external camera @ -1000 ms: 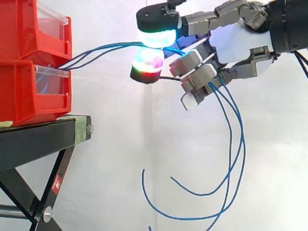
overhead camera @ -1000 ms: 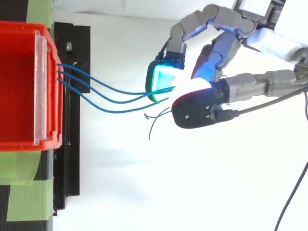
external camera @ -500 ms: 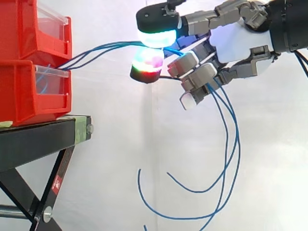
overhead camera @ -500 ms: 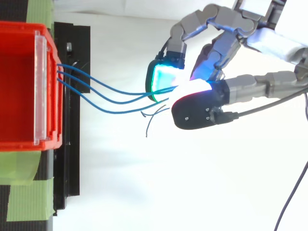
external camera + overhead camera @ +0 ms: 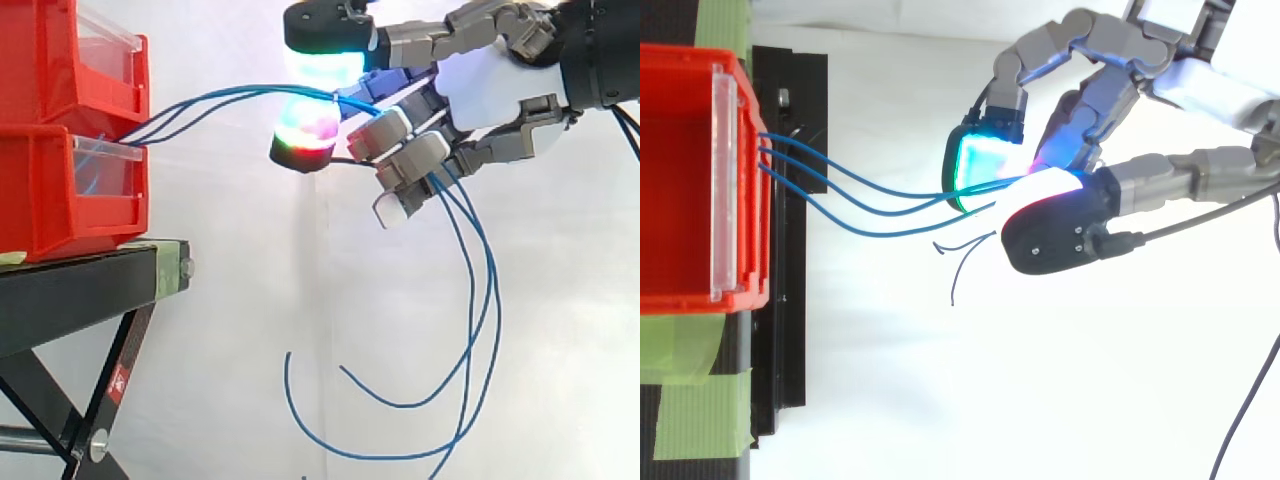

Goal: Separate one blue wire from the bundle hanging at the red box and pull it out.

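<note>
Three blue wires [image 5: 870, 195] leave front edge of red bins [image 5: 50, 190] stacked on black stand [image 5: 80, 290] and span open air to hand [image 5: 490, 85], well right of stand. Thumb and curled fingers pinch wires between glowing pads (how many caught, cannot tell). Past fingers, wires droop in long loops, free ends curling up.

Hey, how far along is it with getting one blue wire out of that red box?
Done: the hand is at the bundle. In hand: all three blue wires run from the red box to between its glowing pads, so none is singled out. Left: isolate one and pull it free of the box.
</note>
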You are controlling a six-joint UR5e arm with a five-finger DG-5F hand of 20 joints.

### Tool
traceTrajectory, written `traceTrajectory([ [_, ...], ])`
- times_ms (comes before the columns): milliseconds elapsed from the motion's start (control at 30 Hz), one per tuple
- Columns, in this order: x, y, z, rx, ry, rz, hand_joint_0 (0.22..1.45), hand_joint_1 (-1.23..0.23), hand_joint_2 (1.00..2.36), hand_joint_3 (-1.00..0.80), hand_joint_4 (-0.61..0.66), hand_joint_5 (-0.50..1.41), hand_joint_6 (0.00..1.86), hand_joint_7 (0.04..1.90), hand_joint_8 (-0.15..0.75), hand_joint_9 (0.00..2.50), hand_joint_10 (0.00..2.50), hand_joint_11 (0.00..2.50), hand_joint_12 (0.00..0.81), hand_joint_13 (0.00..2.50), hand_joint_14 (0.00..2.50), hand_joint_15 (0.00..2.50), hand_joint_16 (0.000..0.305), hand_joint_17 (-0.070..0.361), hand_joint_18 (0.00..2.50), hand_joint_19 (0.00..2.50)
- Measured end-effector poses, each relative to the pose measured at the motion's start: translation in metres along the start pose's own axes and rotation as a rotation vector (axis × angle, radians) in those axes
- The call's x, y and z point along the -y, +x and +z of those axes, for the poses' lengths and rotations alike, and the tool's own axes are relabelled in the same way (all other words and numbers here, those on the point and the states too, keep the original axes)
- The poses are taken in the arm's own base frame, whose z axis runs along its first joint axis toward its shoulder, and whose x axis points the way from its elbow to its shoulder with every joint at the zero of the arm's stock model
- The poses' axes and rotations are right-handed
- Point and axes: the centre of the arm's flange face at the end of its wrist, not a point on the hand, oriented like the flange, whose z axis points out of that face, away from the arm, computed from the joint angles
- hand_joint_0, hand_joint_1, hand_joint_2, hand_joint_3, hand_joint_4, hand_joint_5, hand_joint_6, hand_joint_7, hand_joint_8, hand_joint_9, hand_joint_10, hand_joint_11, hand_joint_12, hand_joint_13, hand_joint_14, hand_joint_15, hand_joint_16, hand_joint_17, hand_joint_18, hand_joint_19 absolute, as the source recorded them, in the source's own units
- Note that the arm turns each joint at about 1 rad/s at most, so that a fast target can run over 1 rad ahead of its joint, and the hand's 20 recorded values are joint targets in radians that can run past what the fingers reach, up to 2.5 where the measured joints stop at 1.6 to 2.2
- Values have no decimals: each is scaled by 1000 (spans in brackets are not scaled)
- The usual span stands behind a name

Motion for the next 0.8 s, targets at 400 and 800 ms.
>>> traceTrajectory([
  [400,-1,0,0,1,-1,0,621,-700,1017,-278,81,-189,932,930,306,1297,9,1562,399,1307,129,1669,48,108,898,699],
  [800,-1,0,0,0,0,0,640,-762,1016,-282,94,-204,941,890,298,1214,6,1592,395,1262,121,1701,48,108,875,672],
])
